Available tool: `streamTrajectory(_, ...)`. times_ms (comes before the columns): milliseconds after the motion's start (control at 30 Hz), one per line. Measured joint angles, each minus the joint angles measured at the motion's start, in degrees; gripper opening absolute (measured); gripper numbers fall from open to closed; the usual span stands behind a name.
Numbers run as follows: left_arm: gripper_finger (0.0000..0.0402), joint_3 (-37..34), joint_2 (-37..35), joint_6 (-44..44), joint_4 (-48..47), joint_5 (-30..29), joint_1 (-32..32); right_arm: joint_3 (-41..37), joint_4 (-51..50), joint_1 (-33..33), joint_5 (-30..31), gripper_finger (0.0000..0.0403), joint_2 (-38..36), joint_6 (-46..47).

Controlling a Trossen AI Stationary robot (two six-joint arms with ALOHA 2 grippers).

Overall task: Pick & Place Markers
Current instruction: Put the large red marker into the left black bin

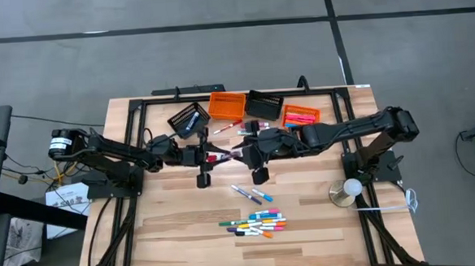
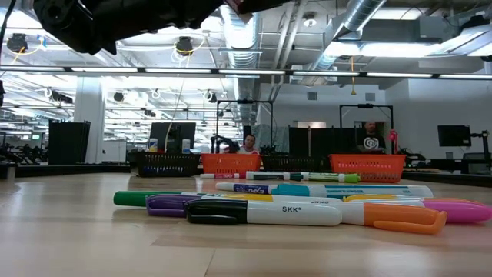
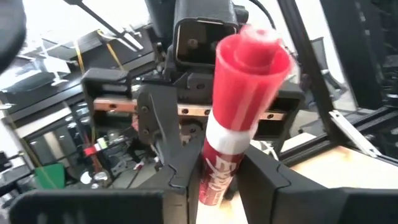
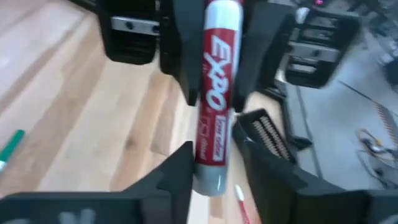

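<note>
- The left gripper [image 1: 210,157] hangs above the middle of the wooden table [image 1: 177,226], reaching in from the left side. Its fingers [image 3: 177,168] are closed around one end of a red marker [image 3: 239,112].
- That red marker [image 1: 222,156] lies level in the air between the two arms, its red cap pointing toward the left wrist camera. White lettering runs down its barrel [image 4: 213,87] in the right wrist view.
- The right gripper [image 1: 240,155] faces the left one from the other side, just beside it. Its fingers [image 4: 177,168] stand on either side of the marker's grey end; I cannot tell whether they press on it.
- Behind the grippers, along the table's far edge, four small bins stand in a row: a black bin [image 1: 188,118], an orange bin [image 1: 227,106], a second black bin [image 1: 265,107] and a second orange bin [image 1: 300,114]. A few loose markers [image 1: 227,128] lie just in front of them.
- Nearer the front edge, well apart from the arms, a pile of markers [image 1: 256,224] lies flat. In the low view a white marker with a black cap [image 2: 261,213] is closest.
- Two blue markers [image 1: 251,194] lie between that pile and the grippers.
</note>
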Motion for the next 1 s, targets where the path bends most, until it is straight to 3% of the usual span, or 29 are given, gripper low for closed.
streamTrajectory(133,0.0088,0.04,-0.02,0.02,-0.38,-2.08,-0.04,0.0,-2.12,-0.18,0.93,0.0183,-2.38,0.05)
streamTrajectory(300,0.0083,0.02,-0.02,1.05,-3.34,-9.05,0.29,0.0,-6.22,-2.5,1.29,0.0225,-7.9,4.23)
streamTrajectory(467,0.0083,-0.03,-0.02,3.46,-7.75,-25.26,0.73,-4.11,-7.23,-6.46,0.82,0.0239,-14.0,8.45)
streamTrajectory(700,0.0082,-0.01,-3.37,3.43,-17.0,-43.64,3.83,-16.19,-2.48,-12.51,0.65,0.0239,-20.59,13.13)
streamTrajectory(1000,0.0081,-0.03,-9.22,3.69,-30.34,-69.69,8.2,-23.89,4.3,-14.03,-0.03,0.024,-20.43,13.35)
